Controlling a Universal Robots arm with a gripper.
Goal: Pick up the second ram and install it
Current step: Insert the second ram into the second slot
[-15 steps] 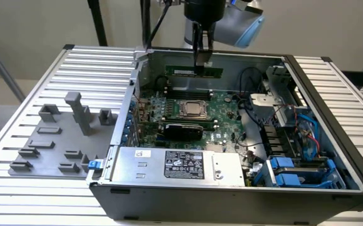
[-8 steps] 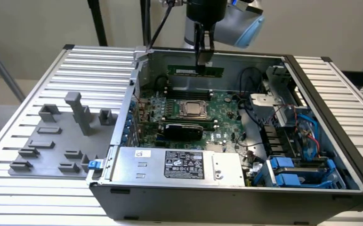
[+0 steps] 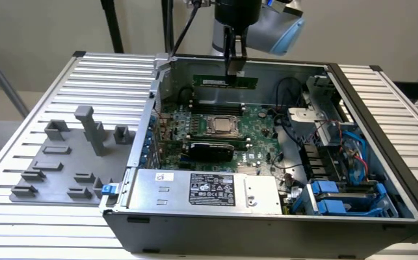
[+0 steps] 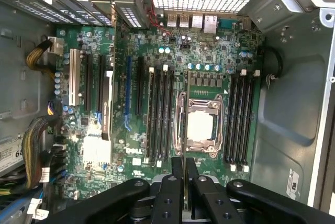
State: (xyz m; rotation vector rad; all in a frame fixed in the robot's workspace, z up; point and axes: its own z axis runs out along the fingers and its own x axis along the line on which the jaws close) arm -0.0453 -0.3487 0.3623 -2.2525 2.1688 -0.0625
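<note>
Fingers point(image 3: 230, 65) are being seen in the exterior view clamped shut on the second ram point(image 3: 227, 82). The ram is being held level over the far part of the open computer case point(image 3: 379, 135), above the motherboard point(image 3: 256, 122). Grey plastic blocks point(image 3: 85, 130) are being carried on the ribbed worktop point(image 3: 115, 70) toward the exterior view's left. In the wrist view, the fingers point(image 4: 177, 177) are being shown drawn close together. They are being held over the motherboard point(image 4: 172, 51), in line with the gap between the processor socket point(image 4: 200, 127) and a bank of memory slots point(image 4: 159, 114).
</note>
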